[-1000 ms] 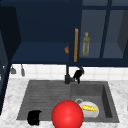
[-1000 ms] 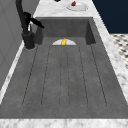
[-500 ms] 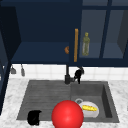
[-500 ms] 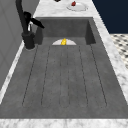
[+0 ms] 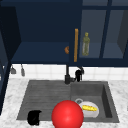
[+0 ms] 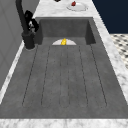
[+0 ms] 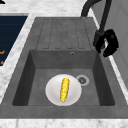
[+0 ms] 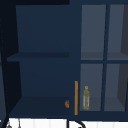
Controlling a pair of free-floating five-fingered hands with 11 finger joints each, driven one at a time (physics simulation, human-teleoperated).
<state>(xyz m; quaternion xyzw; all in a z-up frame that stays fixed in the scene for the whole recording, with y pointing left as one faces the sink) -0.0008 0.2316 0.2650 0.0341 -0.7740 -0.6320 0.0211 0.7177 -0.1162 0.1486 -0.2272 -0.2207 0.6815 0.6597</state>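
My right hand point(image 5: 78, 75) hangs at the black faucet point(image 5: 67, 77) behind the sink, with its fingers curled round the handle at the faucet's side; it also shows as the right hand point(image 7: 110, 44) and the right hand point(image 6: 31, 23). In the basin lies a white plate point(image 7: 52, 96) with a yellow corn cob point(image 7: 64, 89) on it, beside the drain point(image 7: 82, 80). My left hand point(image 5: 34, 117) floats over the drainboard's front left corner. A big red ball point(image 5: 67, 115) shows only in the front view.
The ribbed drainboard point(image 6: 63, 75) fills the sink's left half. Above, the wall cabinet stands with its left door open, an orange bar handle point(image 8: 76, 97), a green bottle point(image 8: 86, 98) on the lower shelf and a small orange thing point(image 8: 66, 103). A second plate point(image 6: 76, 6) rests on the far counter.
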